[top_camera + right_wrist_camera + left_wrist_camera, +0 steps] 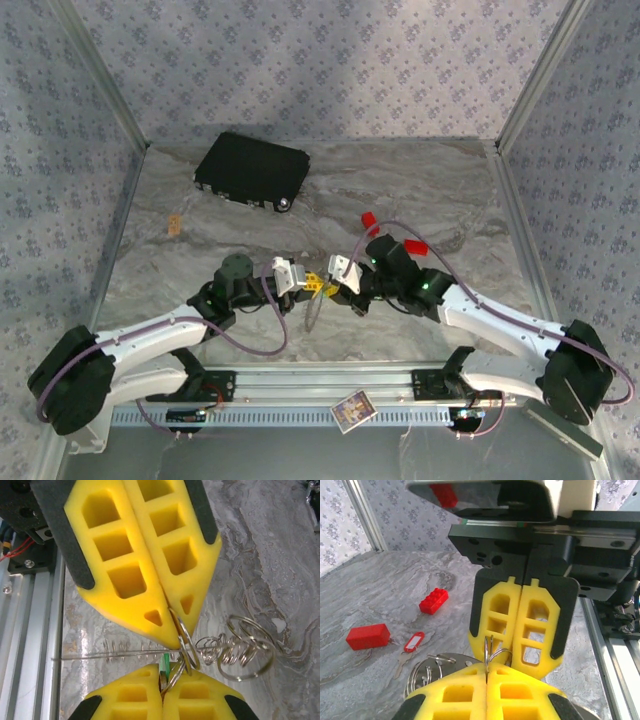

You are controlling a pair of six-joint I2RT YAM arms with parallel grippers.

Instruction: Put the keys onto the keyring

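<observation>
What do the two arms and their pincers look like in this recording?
Both arms, left arm and right arm, have white links with black joints and a purple cable looping alongside. The left pincer and right pincer each carry yellow fingers with cut-out windows, black-backed.
</observation>
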